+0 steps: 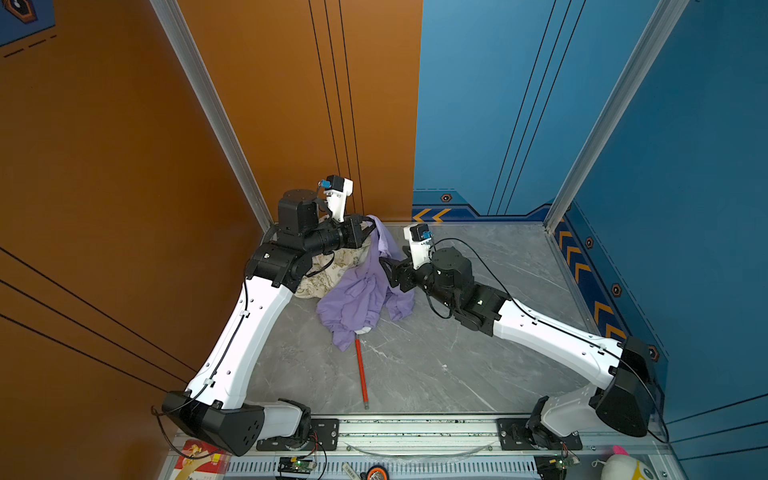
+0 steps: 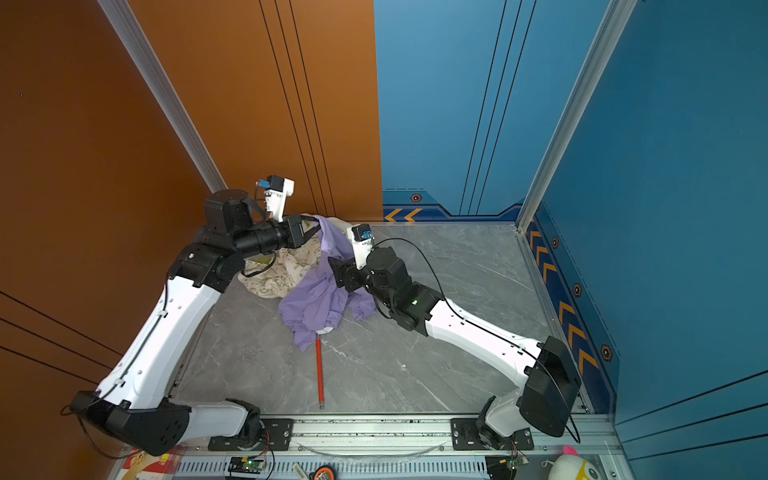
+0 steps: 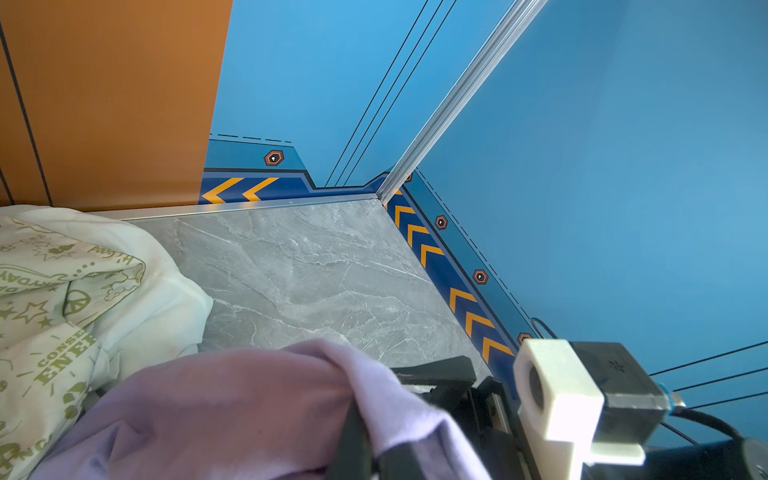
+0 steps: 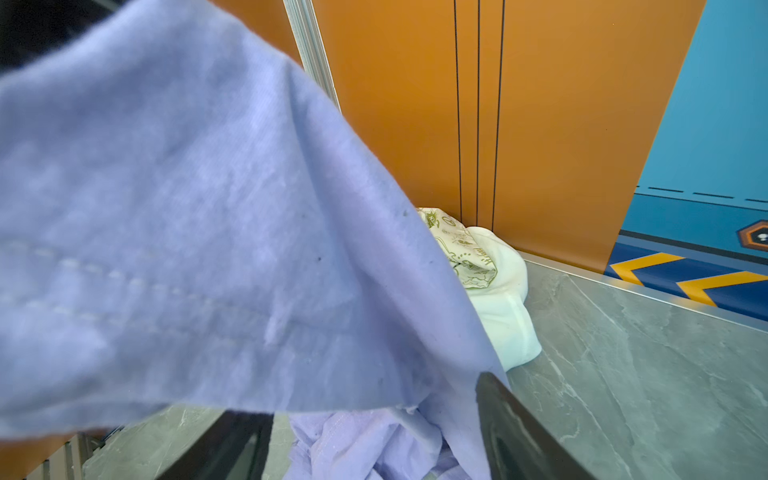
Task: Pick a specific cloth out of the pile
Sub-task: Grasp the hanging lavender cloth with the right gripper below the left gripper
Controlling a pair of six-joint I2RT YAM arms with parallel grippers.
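1. Currently, the left fingers [image 1: 370, 219] are clamped shut on an upper edge of the plain, soft lavender cloth [image 1: 365, 299]. They hold it raised above the pile [image 1: 328, 270] in the back left corner of the grey marble-patterned tabletop [image 1: 457, 353]. Most of the lavender cloth trails down onto the tabletop in front of the pile.
2. The right fingers [image 1: 387, 272] stand wide apart beside the hanging fold. In the right wrist view fabric drapes across them, but they pinch nothing.
3. Only one small pinch carries the cloth, so a sharp pull could slide the fabric out of the left fingers.
4. The cloth's lower folds lie against the cream cloth with green print [image 2: 286, 266], and the plain white cloth [image 4: 503, 316] sits just behind it. Dragging sideways could likely tow either one along.
5. The hem covers one end of a thin red rod [image 1: 360, 374], and lifting may catch it or roll it.
6. The draped fabric hides most of the right wrist view, so closing the right fingers could grab a bunched layer or miss altogether.
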